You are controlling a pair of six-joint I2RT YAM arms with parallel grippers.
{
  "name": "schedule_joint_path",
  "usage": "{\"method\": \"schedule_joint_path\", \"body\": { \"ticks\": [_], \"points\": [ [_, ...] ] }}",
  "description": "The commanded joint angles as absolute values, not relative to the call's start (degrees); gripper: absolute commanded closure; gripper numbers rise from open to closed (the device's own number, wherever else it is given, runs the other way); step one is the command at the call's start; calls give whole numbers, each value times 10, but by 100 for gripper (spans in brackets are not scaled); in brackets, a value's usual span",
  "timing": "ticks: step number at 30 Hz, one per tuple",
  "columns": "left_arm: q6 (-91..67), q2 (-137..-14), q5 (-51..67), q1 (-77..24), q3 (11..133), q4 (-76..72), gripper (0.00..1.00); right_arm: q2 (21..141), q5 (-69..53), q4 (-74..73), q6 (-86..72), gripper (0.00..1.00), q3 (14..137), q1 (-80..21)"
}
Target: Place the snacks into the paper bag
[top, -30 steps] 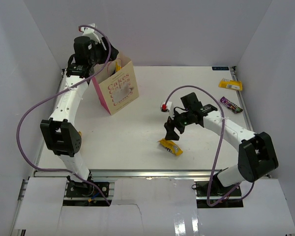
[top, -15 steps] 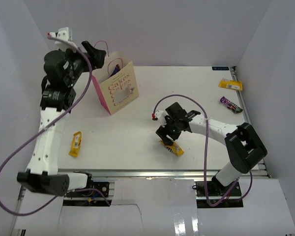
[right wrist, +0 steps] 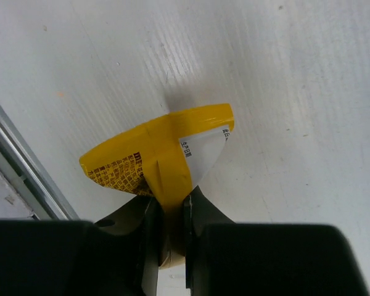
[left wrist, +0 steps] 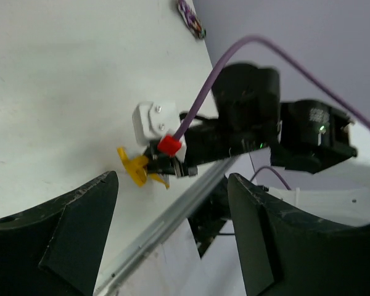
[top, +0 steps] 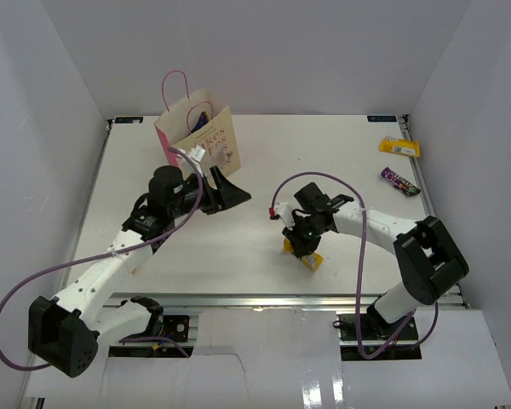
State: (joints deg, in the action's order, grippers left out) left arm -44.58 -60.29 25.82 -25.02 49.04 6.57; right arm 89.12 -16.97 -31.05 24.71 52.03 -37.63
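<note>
**Q:** So what's the right gripper (top: pixel 299 244) up to?

**A:** Its jaws are clamped tight on a yellow bar (right wrist: pixel 162 157). They pinch the wrapper's middle fold, so it bows out on both sides. Can't tell if it's off the table (top: pixel 238 256) or only touching. It's close to the near edge, and the metal rail (right wrist: pixel 15 161) runs just beside it.

**Q:** And the left gripper (top: pixel 232 191)?

**A:** Jaws spread wide apart, hanging over mid-table just in front of the paper bag (top: pixel 206 153). The bag stands upright at the far left, with a dark packet (top: pixel 202 120) poking out the top.

**Q:** Room to move?

**A:** Open white table between the two grippers. A second yellow bar (top: pixel 399 147) and a purple bar (top: pixel 400 181) lie well apart from them, near the far right edge.
</note>
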Motion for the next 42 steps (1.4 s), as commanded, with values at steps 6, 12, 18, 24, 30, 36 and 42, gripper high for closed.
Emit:
{"method": "schedule_joint_path", "body": {
  "ticks": [6, 12, 18, 24, 30, 36, 42],
  "points": [
    [-561, -687, 217, -347, 463, -73, 18, 800, -314, -309, 310, 92, 585, -309],
    [-564, -765, 224, -377, 505, -76, 18, 794, -354, -301, 302, 92, 599, -308],
    [-570, -823, 225, -393, 535, -76, 20, 795, -361, -301, 295, 90, 623, -308],
    [-581, -867, 247, -403, 559, -76, 32, 794, -364, -297, 288, 88, 627, -308],
    [-580, -900, 272, -412, 587, -75, 63, 794, -336, -287, 285, 87, 627, -308],
    [-565, -900, 271, -412, 601, -54, 96, 791, -325, -286, 286, 77, 634, -300],
    [-479, -885, 218, -395, 663, 64, 100, 779, -322, -293, 299, 27, 636, -283]
  ]
}}
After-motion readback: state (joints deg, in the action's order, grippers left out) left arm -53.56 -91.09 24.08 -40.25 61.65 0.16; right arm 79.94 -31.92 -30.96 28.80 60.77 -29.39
